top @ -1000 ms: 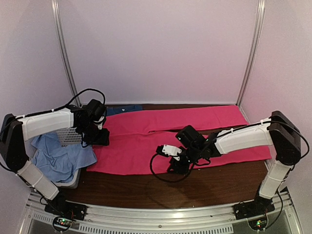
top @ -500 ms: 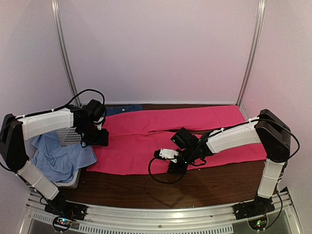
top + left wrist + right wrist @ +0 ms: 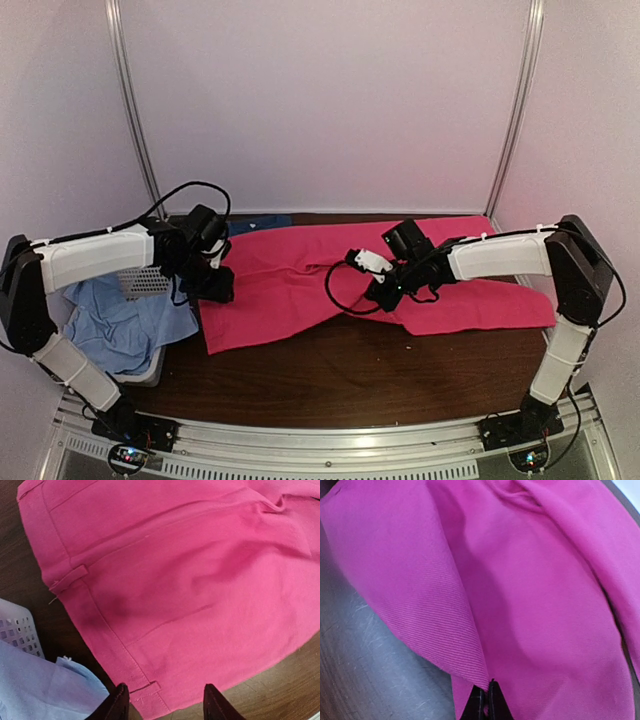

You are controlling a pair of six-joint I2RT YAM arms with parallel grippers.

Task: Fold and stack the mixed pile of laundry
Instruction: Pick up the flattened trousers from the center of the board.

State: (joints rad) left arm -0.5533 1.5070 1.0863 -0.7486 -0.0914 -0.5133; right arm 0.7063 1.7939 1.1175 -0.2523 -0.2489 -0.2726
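Note:
The magenta-pink garment (image 3: 285,290) lies spread across the dark table, its waistband corner with a belt loop (image 3: 145,687) at the left. My left gripper (image 3: 215,287) hovers open over that corner, and in the left wrist view (image 3: 166,705) its fingers straddle the hem without holding anything. My right gripper (image 3: 385,290) is shut on the garment's near edge (image 3: 487,682) and holds it lifted over the cloth's middle, so a fold hangs from the jaws. The light-blue cloth (image 3: 120,320) lies in the basket. A strip of the dark blue T-shirt (image 3: 255,225) shows at the back.
The white slotted basket (image 3: 145,282) stands at the table's left edge, close beside my left arm; its corner (image 3: 15,630) shows in the left wrist view. Bare wood table (image 3: 350,380) runs along the front. Walls and metal posts enclose the back and sides.
My right gripper shut on the garment's near edge and carried it up and back, drawing the front of the cloth away from the table's edge. My left gripper shifted slightly right.

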